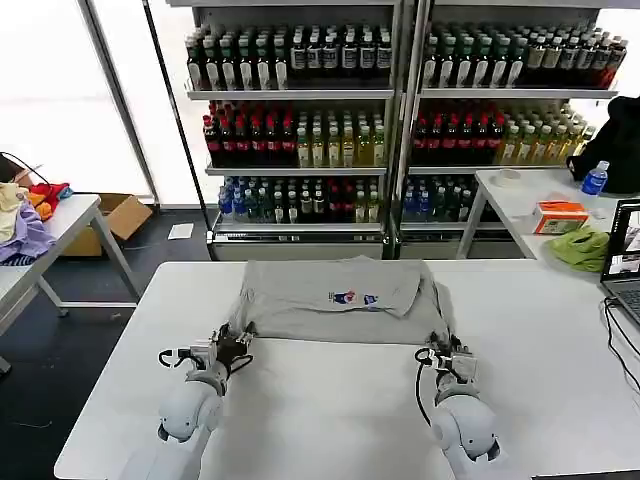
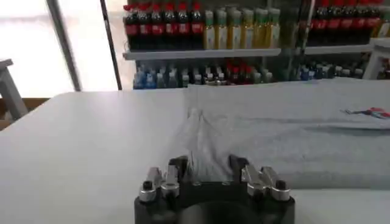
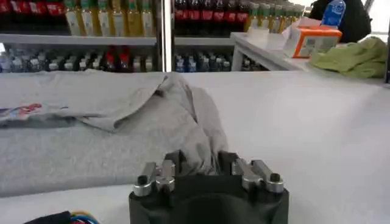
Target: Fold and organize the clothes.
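A white table (image 1: 330, 400) carries one grey shirt (image 1: 340, 300), spread flat across its far half with the chest print (image 1: 352, 297) facing up and its sides already turned in. The left gripper (image 1: 232, 348) sits at the shirt's near left corner, the right gripper (image 1: 449, 356) at the near right corner. In each wrist view the fingers straddle the cloth edge; I cannot tell whether they pinch it or merely frame it. The step looks like taking hold of the near corners to pull the shirt nearer. Next, both grippers would need an even pull toward the near edge.
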`<state>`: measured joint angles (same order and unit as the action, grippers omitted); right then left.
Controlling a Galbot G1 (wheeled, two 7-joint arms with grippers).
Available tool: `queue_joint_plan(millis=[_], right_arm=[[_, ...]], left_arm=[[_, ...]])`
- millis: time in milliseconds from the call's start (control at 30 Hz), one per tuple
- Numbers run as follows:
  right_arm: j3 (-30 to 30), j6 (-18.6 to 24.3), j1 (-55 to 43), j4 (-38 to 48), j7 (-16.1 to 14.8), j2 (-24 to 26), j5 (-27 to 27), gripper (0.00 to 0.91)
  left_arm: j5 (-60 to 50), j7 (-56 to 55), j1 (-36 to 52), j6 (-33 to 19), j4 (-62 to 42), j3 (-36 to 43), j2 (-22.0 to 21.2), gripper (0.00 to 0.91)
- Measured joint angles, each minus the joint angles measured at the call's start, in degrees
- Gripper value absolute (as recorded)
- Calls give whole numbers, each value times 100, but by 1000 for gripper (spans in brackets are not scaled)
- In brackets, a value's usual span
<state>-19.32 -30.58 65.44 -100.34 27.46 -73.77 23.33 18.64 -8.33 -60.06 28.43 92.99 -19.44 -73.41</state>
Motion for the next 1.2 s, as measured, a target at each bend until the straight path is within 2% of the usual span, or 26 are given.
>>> queue_joint_plan(millis=[267,700,1200], right_arm=[[-11,-4,145,-143,-30,73,55,0],[-119,-211,531,-921,183,75,199,0],[-192,-89,2100,-2398,424,312,-229,0]], left_arm=[[-112,36,-114,-100,81,-12,55,0],[-251,-13,-524,-142,785,-118,271,0],[97,-301,-2074,60,2618,-421,773,10]])
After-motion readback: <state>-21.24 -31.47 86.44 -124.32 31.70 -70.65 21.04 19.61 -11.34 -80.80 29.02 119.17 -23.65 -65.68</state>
